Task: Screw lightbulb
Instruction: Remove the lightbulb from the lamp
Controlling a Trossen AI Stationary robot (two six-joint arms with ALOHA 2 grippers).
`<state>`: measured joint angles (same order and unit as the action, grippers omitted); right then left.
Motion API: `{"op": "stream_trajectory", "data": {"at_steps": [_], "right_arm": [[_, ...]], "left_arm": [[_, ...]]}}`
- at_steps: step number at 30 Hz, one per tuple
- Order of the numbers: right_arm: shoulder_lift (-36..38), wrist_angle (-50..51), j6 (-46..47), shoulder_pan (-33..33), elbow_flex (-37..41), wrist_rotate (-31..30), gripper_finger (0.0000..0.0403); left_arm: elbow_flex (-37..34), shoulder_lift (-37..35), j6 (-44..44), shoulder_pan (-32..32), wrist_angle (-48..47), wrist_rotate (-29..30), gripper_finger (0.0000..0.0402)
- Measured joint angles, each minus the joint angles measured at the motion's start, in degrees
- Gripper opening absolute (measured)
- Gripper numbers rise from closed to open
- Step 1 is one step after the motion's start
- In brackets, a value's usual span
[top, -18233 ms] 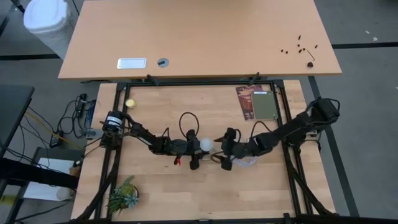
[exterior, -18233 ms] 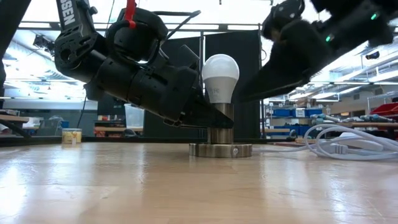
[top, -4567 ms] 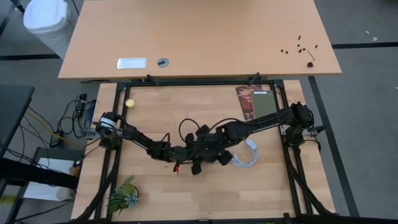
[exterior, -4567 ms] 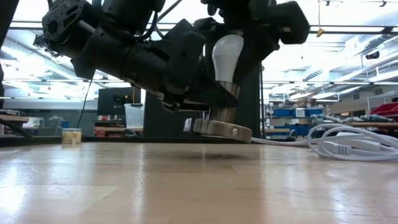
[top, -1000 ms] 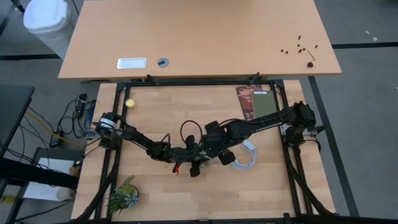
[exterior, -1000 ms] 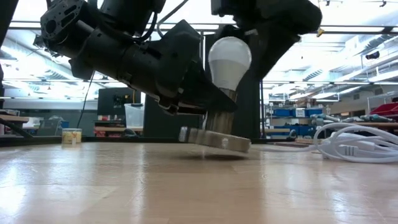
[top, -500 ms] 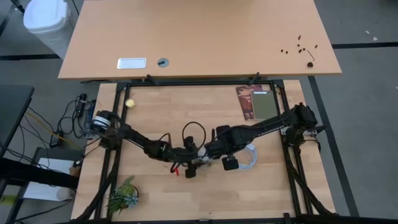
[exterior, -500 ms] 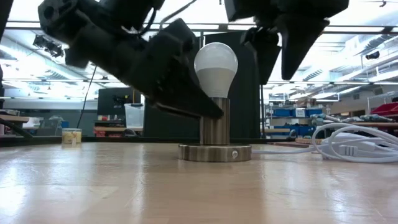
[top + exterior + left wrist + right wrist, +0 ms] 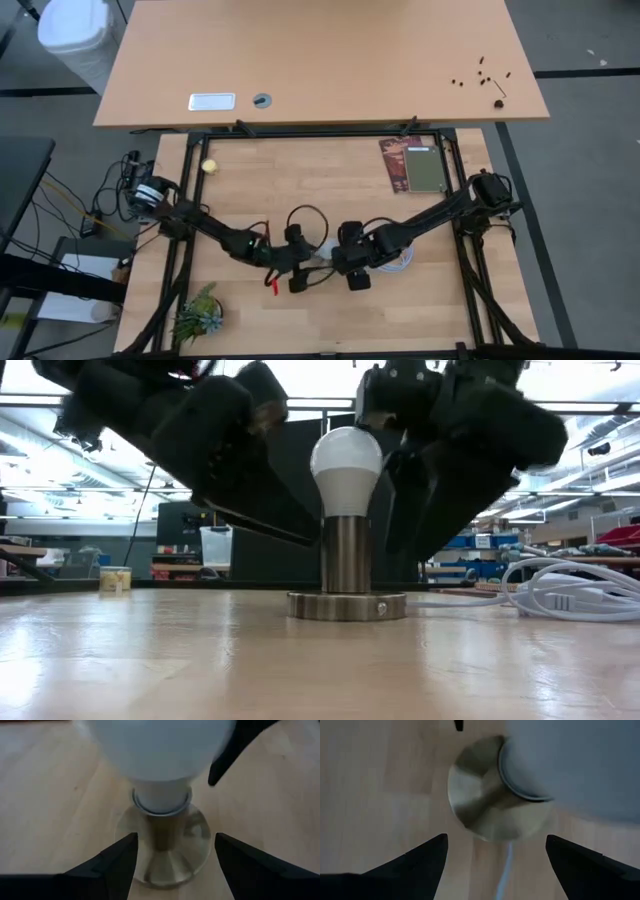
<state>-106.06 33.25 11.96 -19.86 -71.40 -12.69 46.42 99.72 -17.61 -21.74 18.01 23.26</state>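
The white lightbulb (image 9: 346,464) stands upright in the metal socket's stem (image 9: 346,555), and the socket's round base disc (image 9: 346,605) lies flat on the wooden table. My left gripper (image 9: 300,268) is open; in its wrist view its fingers stand on either side of the socket base (image 9: 162,845), clear of it, with the bulb (image 9: 160,750) above. My right gripper (image 9: 346,266) is open just to the right of the bulb, looking down on the bulb (image 9: 575,765) and the base (image 9: 485,800).
A coil of white cable (image 9: 400,260) lies right of the socket and shows in the low view (image 9: 570,595). A small yellow ball (image 9: 209,166) sits at the far left, a plant (image 9: 198,312) at the near left, a dark card (image 9: 415,165) at the far right.
A second ago the socket hung tilted off the table, my left gripper on its stem and my right at the bulb. It has come down flat on its base and stands upright. My right gripper came off first; both grippers have let go and shifted toward the near edge.
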Motion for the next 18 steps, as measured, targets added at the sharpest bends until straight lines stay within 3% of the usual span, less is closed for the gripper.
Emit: {"op": "stream_trajectory", "data": {"at_steps": [8,14,18], "right_arm": [[-0.02,-10.70,1.45,0.17,4.78,-2.88,0.0345],[-0.02,-18.53,1.10,-0.19,4.83,-2.92,0.0345],[-0.02,-18.54,0.97,-0.71,4.83,-3.79,0.0345]], "left_arm": [[-0.82,0.02,-1.34,-5.47,-0.01,16.36,0.0269],[-0.82,4.29,-1.44,-5.29,4.02,17.36,0.0268],[-0.86,7.26,-2.48,-5.35,6.95,17.35,0.0268]]}}
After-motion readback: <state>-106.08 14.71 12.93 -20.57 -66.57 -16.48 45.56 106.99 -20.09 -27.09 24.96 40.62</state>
